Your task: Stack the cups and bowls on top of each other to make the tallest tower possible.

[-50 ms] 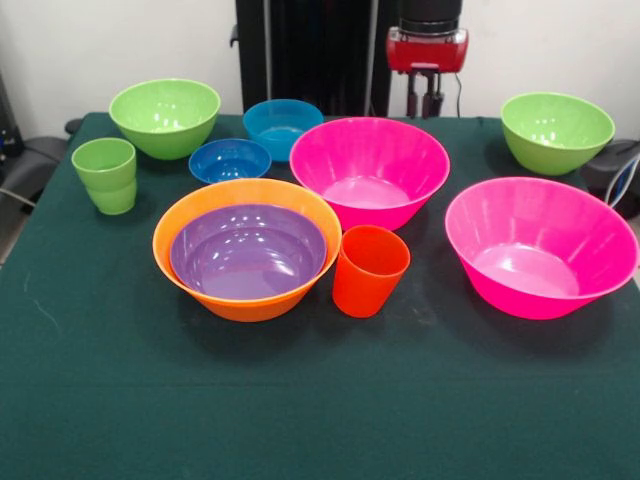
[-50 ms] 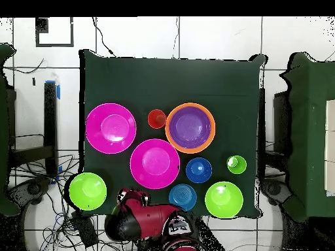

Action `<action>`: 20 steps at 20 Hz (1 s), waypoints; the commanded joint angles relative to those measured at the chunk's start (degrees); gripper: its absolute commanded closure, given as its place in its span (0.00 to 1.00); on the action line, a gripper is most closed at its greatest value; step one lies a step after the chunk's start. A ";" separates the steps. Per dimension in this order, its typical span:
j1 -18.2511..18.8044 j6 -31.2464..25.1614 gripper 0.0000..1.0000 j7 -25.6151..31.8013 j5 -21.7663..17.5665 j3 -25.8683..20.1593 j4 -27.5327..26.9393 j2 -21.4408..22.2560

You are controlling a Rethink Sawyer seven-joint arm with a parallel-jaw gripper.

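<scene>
Green cloth: covers the bench [image 1: 300, 400]; every bowl and cup sits on it, all mouths up.
Jaws: the jaws [image 1: 425, 100] hang drawn back at the bench's far edge, holding nothing that I can see; whether they are open or closed I cannot tell.
Nearest the jaws: the first pink bowl [image 1: 368, 170] lies just below and in front of them.
Tower so far: the orange bowl [image 1: 247, 300] with the purple bowl [image 1: 248, 250] nested inside; in the front view it is well forward of the jaws and to their left.
Cups: the orange-red cup [image 1: 368, 272] stands just beside the orange bowl, forward of the jaws. The light green cup [image 1: 105, 175] is far off to their left.
Other bowls: the second pink bowl [image 1: 540, 245] lies forward and right of the jaws. One green bowl [image 1: 557, 130] is near their right, the other green bowl [image 1: 165, 117] well to their left. The light blue bowl [image 1: 280, 125] and dark blue bowl [image 1: 230, 160] lie between that one and the jaws.
Step in hand: by my reading an early one, with only two pieces nested.
Next move: probably a reach forward to lift a loose bowl by its rim and carry it over the purple bowl.
</scene>
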State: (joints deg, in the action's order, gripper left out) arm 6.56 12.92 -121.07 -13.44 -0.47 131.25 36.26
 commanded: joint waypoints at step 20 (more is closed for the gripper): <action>-3.33 9.65 0.00 -10.73 3.35 -3.56 -7.47 -8.83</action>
State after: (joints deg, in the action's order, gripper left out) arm 5.07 17.43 -121.07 -13.43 0.37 130.11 32.81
